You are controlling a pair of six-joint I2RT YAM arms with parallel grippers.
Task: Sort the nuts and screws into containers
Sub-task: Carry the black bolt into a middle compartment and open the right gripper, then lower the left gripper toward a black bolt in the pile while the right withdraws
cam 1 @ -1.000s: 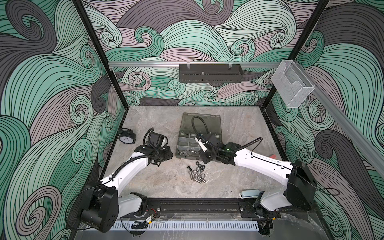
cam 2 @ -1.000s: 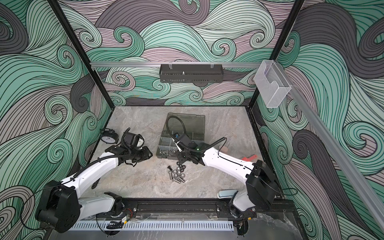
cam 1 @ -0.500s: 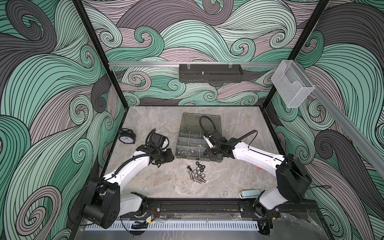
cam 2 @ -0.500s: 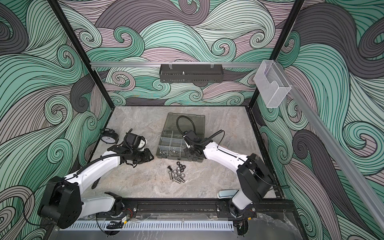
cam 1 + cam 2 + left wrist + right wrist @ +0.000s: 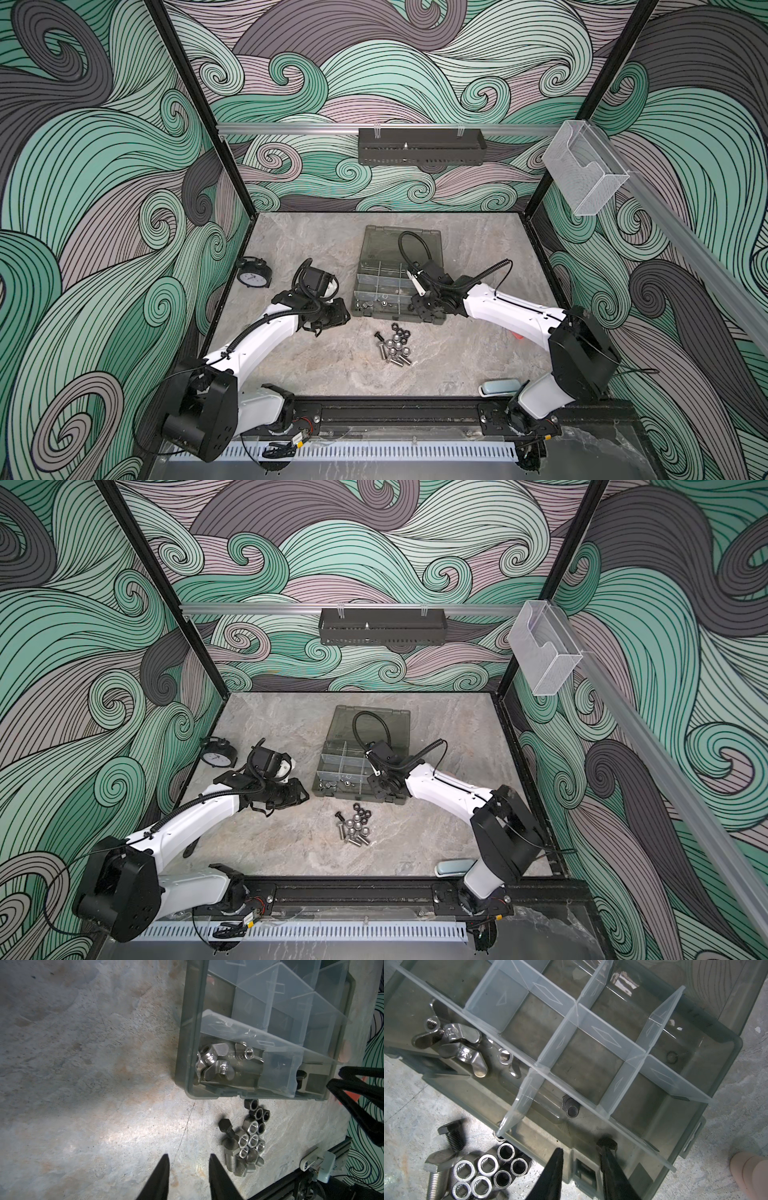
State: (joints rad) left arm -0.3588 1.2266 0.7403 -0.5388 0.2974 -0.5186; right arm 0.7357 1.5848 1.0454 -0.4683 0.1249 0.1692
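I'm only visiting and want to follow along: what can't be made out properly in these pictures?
- In both top views the pile of screws and nuts is too small to count.
- In a top view a red object is mostly hidden by the right arm.
- Right wrist view: a black hex piece sits partly behind a fingertip of the right gripper; screw or nut, unclear.
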